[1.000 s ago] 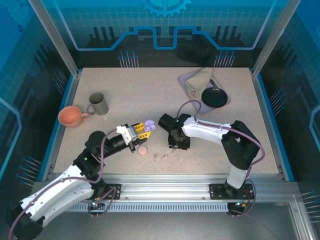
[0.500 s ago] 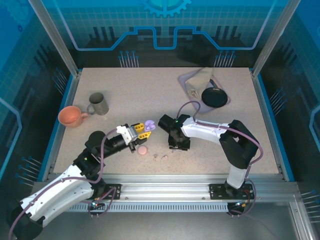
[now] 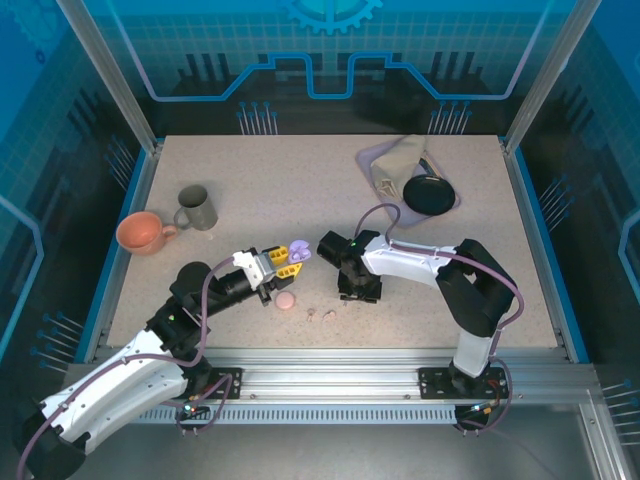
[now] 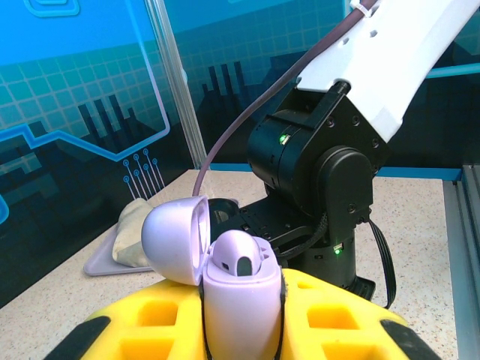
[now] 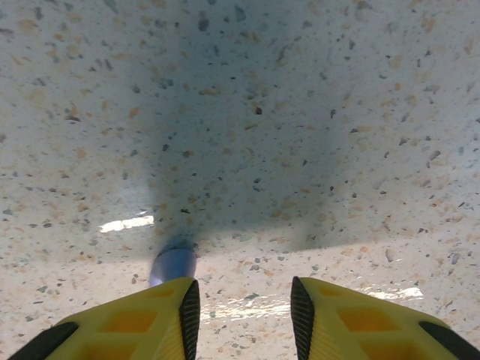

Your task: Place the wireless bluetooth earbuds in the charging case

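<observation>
Two claws — left claw (image 3: pixel 287 260) level, clamping lavender case (image 4: pixel 240 296); right claw (image 5: pixel 245 300) pointing straight down.

On the table (image 3: pixel 300 190), a mug (image 3: pixel 197 208) stands at the left, with a cup (image 3: pixel 142 232) just beside it, closer to the left edge. At the far right lies a tray (image 3: pixel 372 156) with a cloth (image 3: pixel 398 160) on it and a round dish (image 3: pixel 427 193) at its near corner. Mid-table, the left gripper (image 3: pixel 285 258) holds an open case (image 3: pixel 299 251), and the right gripper (image 3: pixel 358 290) is near it on the right. Nearer the arms lie a closed case (image 3: pixel 286 300) and, right of it, two earbuds (image 3: pixel 320 314). Another earbud (image 5: pixel 172 264) lies just beside the right gripper.
</observation>
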### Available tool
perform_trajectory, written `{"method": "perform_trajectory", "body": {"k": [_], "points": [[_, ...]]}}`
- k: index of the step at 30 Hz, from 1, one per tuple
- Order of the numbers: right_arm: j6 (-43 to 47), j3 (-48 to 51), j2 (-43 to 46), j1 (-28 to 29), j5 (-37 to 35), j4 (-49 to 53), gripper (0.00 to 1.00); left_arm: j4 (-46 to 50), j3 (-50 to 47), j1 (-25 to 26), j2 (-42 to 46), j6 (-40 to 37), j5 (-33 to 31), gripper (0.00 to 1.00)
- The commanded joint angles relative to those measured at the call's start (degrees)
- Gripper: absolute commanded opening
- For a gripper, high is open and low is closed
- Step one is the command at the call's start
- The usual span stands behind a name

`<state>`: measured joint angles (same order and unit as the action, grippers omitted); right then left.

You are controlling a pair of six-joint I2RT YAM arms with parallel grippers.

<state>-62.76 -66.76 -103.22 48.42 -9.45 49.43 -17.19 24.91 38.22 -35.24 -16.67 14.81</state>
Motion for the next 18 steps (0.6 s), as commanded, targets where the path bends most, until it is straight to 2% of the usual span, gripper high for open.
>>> {"method": "perform_trajectory", "body": {"k": [1, 10, 18], "points": [[-1.0, 1.32, -0.62, -0.79, -0.43, 0.67, 0.4, -1.21, 0.19, 0.36, 0.35, -0.03, 0.93, 0.0], [-0.61, 2.12, -0.12, -1.3, -0.56, 0.72, 0.4, -1.04, 0.15, 0.37, 0.26, -0.03, 0.84, 0.0], [1.28, 3.42, 6.72, -1.47, 0.2, -5.5, 0.41, -1.0, 0.23, 0.35, 0.4, -0.07, 0.86, 0.0]]}}
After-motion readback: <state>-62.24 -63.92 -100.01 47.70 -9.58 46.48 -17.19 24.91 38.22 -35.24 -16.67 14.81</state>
